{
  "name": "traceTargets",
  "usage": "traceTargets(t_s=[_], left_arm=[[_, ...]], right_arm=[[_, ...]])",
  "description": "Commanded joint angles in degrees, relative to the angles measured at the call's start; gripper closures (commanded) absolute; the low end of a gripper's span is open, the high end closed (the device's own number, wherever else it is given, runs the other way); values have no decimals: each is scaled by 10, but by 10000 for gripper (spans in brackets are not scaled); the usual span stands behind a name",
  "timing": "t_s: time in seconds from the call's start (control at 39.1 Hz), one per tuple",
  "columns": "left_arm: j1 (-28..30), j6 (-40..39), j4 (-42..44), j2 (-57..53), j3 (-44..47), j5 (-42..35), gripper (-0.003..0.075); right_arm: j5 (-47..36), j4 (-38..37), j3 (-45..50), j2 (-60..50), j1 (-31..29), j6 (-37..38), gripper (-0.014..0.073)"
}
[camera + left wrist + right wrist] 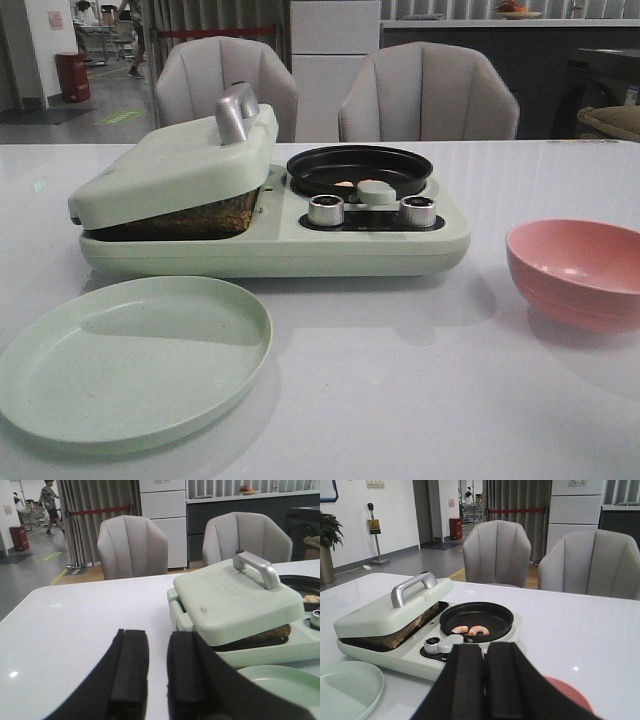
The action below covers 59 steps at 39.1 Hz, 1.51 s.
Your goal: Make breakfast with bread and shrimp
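Observation:
The bread (pixel 200 213) lies in the pale green breakfast maker (pixel 280 250), its dark crust showing under the lid (pixel 170 170), which rests tilted on it. Two small orange shrimp (pixel 470 629) lie in the black pan (pixel 360 165) on the maker's right half. In the left wrist view my left gripper (pixel 158 680) hangs over bare table left of the maker, fingers a narrow gap apart with nothing between. In the right wrist view my right gripper (pixel 484 680) is shut and empty, in front of the maker. Neither gripper appears in the front view.
A pale green plate (pixel 130 360) sits front left of the maker and a pink bowl (pixel 575 270) to its right. Two silver knobs (pixel 326 210) are below the pan. The lid carries a silver handle (pixel 237 112). Two grey chairs stand behind the table.

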Motion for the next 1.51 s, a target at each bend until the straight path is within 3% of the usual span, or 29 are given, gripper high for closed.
traceTargets(t_s=[0.0, 0.2, 1.48], left_arm=[[6, -28, 5, -1, 2, -60, 514], [9, -71, 17, -38, 45, -74, 514], [9, -71, 22, -37, 50, -93, 514]], right_arm=[[-52, 1, -14, 5, 1, -4, 444], [-52, 1, -14, 5, 1, -4, 444], [-52, 1, -14, 5, 1, -4, 444]])
